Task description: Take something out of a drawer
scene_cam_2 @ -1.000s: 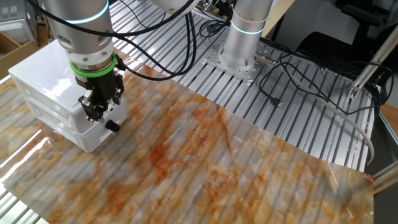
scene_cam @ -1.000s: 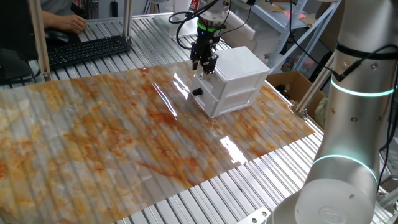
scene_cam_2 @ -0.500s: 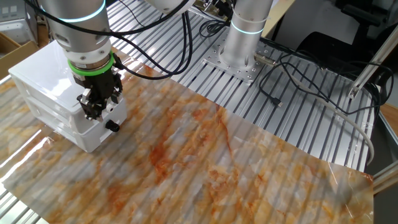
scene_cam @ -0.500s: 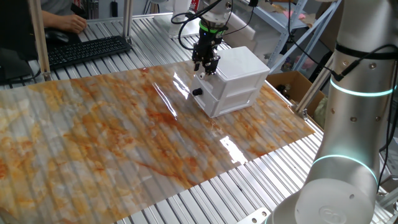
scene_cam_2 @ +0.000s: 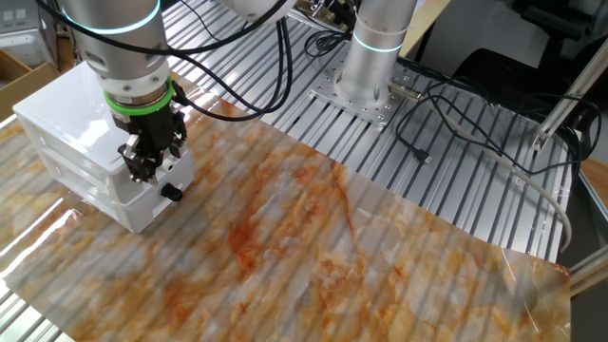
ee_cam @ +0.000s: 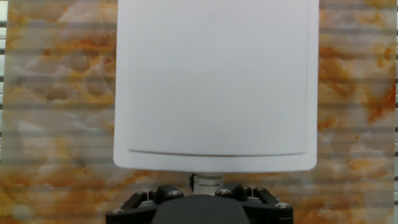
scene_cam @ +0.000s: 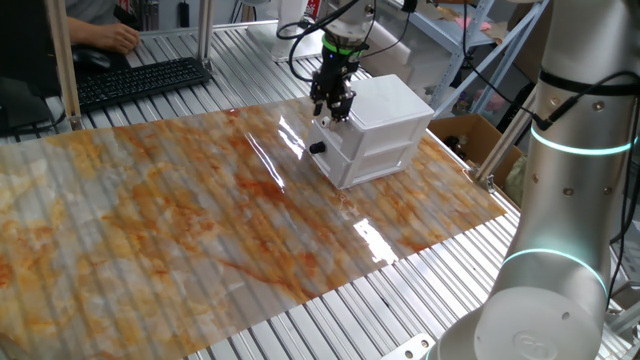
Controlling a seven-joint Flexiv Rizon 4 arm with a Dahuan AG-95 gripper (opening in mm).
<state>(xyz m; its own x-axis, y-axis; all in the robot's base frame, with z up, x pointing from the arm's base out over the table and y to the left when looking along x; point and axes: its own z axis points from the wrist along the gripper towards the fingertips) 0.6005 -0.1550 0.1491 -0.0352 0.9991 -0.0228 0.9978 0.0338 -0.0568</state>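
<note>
The white cabinet (scene_cam: 385, 125) stands at the far right of the marbled mat; it also shows in the other fixed view (scene_cam_2: 66, 133) and fills the hand view (ee_cam: 214, 87). Its top drawer (scene_cam: 350, 133) is closed. My gripper (scene_cam: 331, 108) is at the drawer's front, also seen in the other fixed view (scene_cam_2: 142, 171). In the hand view the gripper (ee_cam: 206, 190) has its fingers close on either side of the drawer's small white knob (ee_cam: 206, 181), not shut on it. The wooden block is hidden from every view.
The lower drawer has a dark knob (scene_cam: 317, 148), just below my gripper, also visible in the other fixed view (scene_cam_2: 172, 193). The marbled mat (scene_cam: 200, 220) covers the slatted table. A keyboard (scene_cam: 140, 80) and a person's hand lie at the far left.
My gripper has shifted slightly in towards the cabinet's front at the top drawer's knob. The drawer has not moved.
</note>
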